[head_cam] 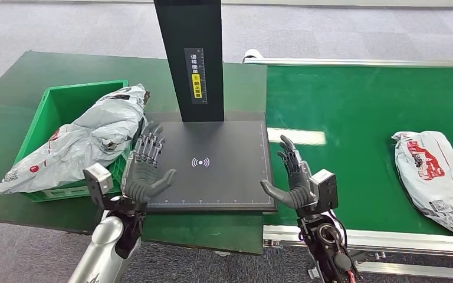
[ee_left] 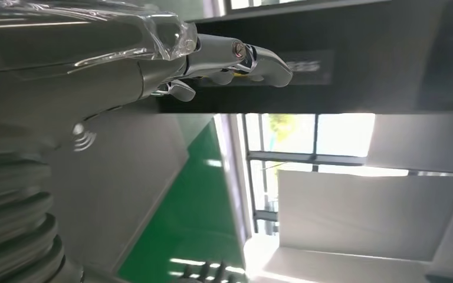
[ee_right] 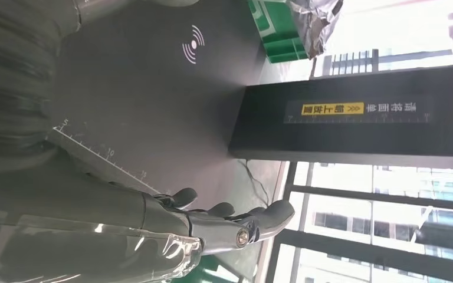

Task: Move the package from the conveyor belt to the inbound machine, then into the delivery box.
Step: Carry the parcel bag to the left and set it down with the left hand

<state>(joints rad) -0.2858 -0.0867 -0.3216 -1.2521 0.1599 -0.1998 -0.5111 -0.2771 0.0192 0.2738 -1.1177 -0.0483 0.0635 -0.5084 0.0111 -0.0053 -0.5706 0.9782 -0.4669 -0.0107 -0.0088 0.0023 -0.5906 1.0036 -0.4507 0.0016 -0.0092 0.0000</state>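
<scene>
Black scanner plate between open left hand and right hand.

Grey poly package with red print lies flat on the green conveyor belt, well right of the inbound machine: black scan plate, upright black column. Green delivery box sits left of the plate, holding another grey package that overhangs its rim.

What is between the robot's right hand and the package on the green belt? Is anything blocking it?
Nothing visible blocks it. The right hand is open beside the black scanner plate, and the package lies farther right on the conveyor belt. Between them there is bare green belt.
</scene>
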